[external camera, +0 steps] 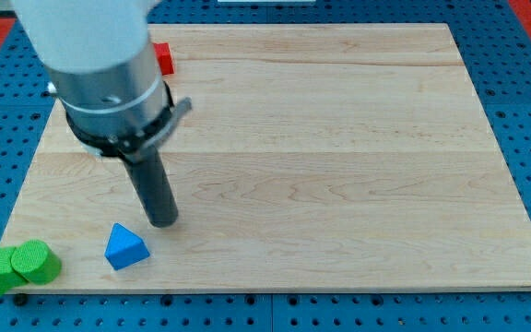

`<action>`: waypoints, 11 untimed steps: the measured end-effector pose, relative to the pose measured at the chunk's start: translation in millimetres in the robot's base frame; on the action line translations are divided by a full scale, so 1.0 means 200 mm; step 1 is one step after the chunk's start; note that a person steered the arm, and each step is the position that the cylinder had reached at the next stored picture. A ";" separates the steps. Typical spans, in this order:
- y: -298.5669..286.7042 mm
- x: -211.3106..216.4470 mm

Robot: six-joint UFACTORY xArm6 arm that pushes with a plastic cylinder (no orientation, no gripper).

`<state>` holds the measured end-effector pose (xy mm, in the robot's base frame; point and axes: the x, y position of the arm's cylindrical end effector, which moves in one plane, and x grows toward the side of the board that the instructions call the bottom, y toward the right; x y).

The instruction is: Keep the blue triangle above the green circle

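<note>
Board (339, 138) of pale wood, my rod (150, 189) standing at its left.
No gripper on me, only my tip (163, 221), just up-right of the blue triangle (124, 247) and apart from it; the green circle (35, 262) lies further left at the corner, and a red block (163, 58) peeks out up top.

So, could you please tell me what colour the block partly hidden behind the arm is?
The block is red, visible in the camera view at the board's top-left, behind the arm.
</note>
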<state>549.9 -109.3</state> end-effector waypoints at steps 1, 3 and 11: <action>0.04 0.17; -0.33 0.13; -0.82 0.04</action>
